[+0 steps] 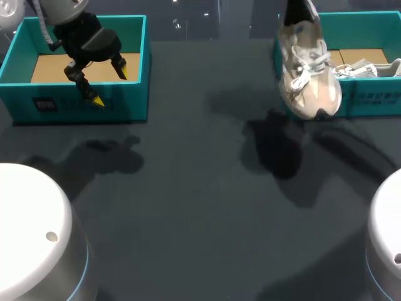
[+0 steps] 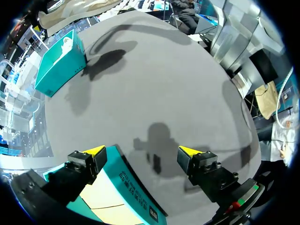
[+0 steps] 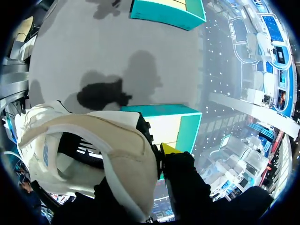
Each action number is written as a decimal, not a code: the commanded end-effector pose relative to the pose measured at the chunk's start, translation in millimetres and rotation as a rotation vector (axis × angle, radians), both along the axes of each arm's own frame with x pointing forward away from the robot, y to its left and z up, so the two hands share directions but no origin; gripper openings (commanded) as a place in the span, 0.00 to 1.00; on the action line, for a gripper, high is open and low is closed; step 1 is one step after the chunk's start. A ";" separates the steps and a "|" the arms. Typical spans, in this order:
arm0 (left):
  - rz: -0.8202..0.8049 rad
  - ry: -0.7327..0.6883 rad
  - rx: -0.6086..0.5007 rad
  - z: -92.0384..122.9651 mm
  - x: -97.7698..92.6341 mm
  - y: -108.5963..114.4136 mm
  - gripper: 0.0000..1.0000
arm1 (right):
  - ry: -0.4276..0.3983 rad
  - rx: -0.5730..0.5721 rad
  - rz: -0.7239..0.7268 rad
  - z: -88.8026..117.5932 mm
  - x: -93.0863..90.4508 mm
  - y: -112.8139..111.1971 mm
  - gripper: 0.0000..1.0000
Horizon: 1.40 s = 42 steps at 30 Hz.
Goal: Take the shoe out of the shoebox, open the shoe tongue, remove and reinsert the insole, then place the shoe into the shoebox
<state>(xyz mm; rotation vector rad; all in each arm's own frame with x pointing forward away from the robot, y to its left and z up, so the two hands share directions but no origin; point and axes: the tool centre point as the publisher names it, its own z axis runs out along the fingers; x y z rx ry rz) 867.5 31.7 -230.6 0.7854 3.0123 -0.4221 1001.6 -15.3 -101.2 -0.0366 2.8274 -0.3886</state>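
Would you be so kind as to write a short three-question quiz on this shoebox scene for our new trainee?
1. True or false: the left gripper holds the lifted shoe.
2. Where does the second shoe lie? A. in the right shoebox; B. on the table; C. in the left shoebox.
3. Fill in: the left gripper's fingers are ____.
Key: 1 false; 2 A; 3 open.
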 end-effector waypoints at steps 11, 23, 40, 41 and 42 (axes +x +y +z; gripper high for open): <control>-0.001 0.000 0.003 0.4 0.1 0.3 1.00 | 0.030 0.030 0.005 1.6 27.0 -20.7 0.00; -0.001 0.000 0.003 0.4 0.1 0.3 1.00 | 0.043 -0.023 0.030 -1.3 103.4 -121.1 0.00; -0.001 0.000 0.003 0.4 0.1 0.3 1.00 | 0.016 -0.025 0.040 -4.0 143.3 -183.2 0.00; -0.001 0.000 0.003 0.4 0.1 0.3 1.00 | 0.016 -0.025 0.040 -4.0 143.3 -183.2 0.00; -0.001 0.000 0.003 0.4 0.1 0.3 1.00 | 0.016 -0.025 0.040 -4.0 143.3 -183.2 0.00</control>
